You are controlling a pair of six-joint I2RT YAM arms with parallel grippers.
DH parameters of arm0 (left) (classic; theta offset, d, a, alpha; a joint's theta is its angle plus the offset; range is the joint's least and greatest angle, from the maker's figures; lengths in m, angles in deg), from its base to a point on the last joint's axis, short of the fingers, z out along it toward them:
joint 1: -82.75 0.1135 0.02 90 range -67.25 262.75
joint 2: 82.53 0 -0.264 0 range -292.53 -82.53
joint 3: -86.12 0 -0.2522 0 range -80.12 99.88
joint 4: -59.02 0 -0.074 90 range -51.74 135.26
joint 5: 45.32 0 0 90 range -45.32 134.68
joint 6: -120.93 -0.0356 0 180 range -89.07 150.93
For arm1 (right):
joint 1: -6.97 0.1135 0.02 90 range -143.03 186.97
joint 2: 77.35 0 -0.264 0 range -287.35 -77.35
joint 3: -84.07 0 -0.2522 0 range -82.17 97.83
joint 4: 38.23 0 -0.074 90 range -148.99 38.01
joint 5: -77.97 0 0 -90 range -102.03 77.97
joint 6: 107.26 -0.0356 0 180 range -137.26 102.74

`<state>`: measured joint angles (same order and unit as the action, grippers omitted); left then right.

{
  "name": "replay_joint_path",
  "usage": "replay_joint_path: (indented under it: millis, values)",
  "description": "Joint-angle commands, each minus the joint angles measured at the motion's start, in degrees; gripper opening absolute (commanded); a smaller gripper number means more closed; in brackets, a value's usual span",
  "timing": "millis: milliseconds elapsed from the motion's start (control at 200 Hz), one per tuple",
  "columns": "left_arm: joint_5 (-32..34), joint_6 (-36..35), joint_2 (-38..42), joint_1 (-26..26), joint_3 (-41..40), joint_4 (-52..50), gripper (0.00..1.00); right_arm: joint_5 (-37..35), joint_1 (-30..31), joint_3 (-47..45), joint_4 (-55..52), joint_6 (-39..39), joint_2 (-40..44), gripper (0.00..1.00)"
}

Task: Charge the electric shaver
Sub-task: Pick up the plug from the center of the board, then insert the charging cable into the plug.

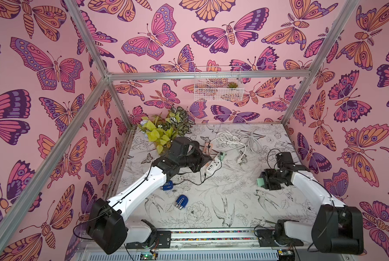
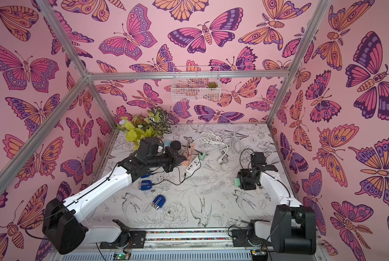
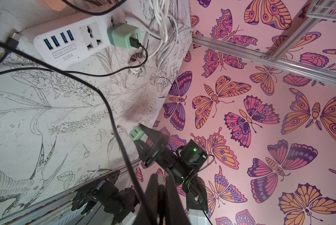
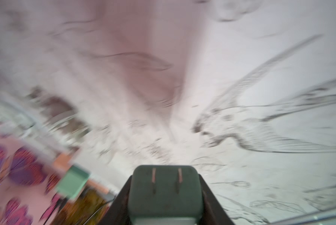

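Two blue electric shavers (image 1: 167, 185) (image 1: 181, 201) lie on the table's left side, seen in both top views (image 2: 146, 185) (image 2: 158, 201). A black cable (image 1: 189, 180) runs from the farther shaver toward the white power strip (image 1: 212, 166) (image 3: 69, 41). My left gripper (image 2: 181, 158) (image 3: 161, 181) hovers by the strip. It is shut, with a thick black cable (image 3: 108, 109) running out along its fingers. My right gripper (image 1: 262, 182) (image 4: 166, 179) is shut on a green plug adapter (image 4: 166, 192) (image 3: 136, 133), prongs forward, off the table at the right.
Another green adapter (image 3: 123, 36) sits plugged into the strip with a black lead. A loose USB plug (image 3: 13, 39) lies at the strip's end. Coiled white cords (image 1: 232, 137), a plant (image 1: 164, 128) and a peach item (image 1: 208, 146) crowd the back. A wire basket (image 1: 218, 83) hangs on the wall.
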<state>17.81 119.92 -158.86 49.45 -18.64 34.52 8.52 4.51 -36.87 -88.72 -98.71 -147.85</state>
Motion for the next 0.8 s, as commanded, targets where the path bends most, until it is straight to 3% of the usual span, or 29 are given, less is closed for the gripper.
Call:
replay_joint_path:
  millis: [0,95,230,381,796]
  values:
    - [1.46,-0.48,-0.57,0.43,1.08,1.97,0.00,10.76,1.58,0.85,14.75,0.62,1.90,0.07]
    - [2.60,-0.66,-0.48,0.52,1.28,2.53,0.00,15.36,4.60,1.72,24.36,-2.57,2.70,0.05]
    - [4.51,-1.96,-0.34,0.52,1.53,3.85,0.00,16.09,10.96,3.48,34.96,-6.78,3.34,0.05]
    - [7.41,-4.83,-0.22,0.52,2.00,5.50,0.00,14.20,16.56,2.53,50.92,-13.43,2.61,0.05]
    - [14.35,-9.38,-2.70,-3.26,0.40,23.10,0.00,5.57,24.48,-0.88,76.85,-27.65,-4.38,0.03]
